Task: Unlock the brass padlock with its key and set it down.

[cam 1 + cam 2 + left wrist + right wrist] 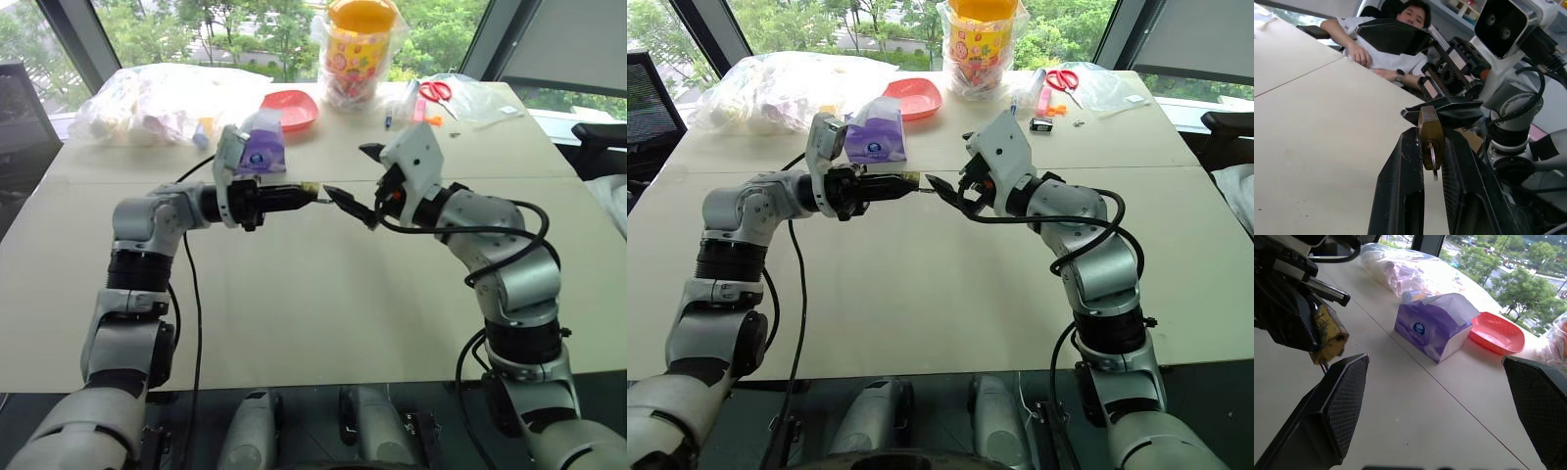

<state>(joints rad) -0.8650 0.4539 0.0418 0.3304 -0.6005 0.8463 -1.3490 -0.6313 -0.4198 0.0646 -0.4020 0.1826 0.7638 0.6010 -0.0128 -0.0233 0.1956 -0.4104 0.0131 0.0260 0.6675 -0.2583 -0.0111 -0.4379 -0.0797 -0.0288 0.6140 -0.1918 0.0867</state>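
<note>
My left gripper (302, 196) is level above the table and shut on the brass padlock (1430, 128), a small yellow-gold block pinched between its two black fingers (1405, 181). The key (1433, 159), thin and silvery, sticks out of the padlock's end that faces the wrist camera. My right gripper (355, 174) faces the left one with its jaws wide open. Its lower finger (1344, 387) sits just beside the padlock (1330, 335), with nothing between the jaws.
The pale table (294, 294) lies beneath both arms. Behind them stand a purple tissue box (262, 147), a red tray (291, 108), plastic bags (147, 103), a yellow container (361, 49) and red scissors (436, 91). A person (1386, 54) sits beyond the table's right side.
</note>
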